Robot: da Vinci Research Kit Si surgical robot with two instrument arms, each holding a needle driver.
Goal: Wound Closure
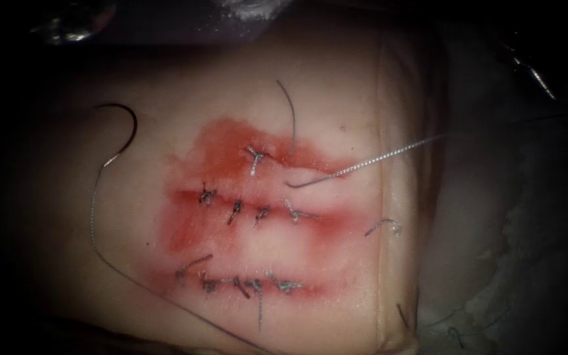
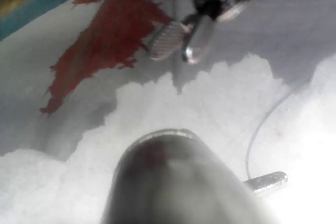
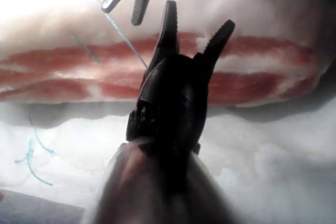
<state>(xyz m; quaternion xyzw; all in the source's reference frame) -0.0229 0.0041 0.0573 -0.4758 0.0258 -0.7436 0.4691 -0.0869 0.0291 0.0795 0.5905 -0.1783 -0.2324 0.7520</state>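
White padding (image 3: 273, 145) lies under the tissue (image 1: 336, 92), whose top carries rows of knotted stitches (image 1: 258, 156) along cuts stained with red fluid (image 1: 218, 151). My right tool (image 3: 199, 17) hangs near the tissue's layered side with its jaws spread apart, holding nothing. My left tool (image 3: 122, 15) is just beyond it, jaws also apart and gripping nothing that I can see, though a strand of thread (image 3: 126, 38) runs right past it. The needle (image 1: 135, 125) lies free on the tissue, well left of the cuts, its whole curve on the surface. Its thread (image 1: 91, 217) trails from it toward the near edge. Another strand (image 1: 376, 160) crosses from the right toward the far row.
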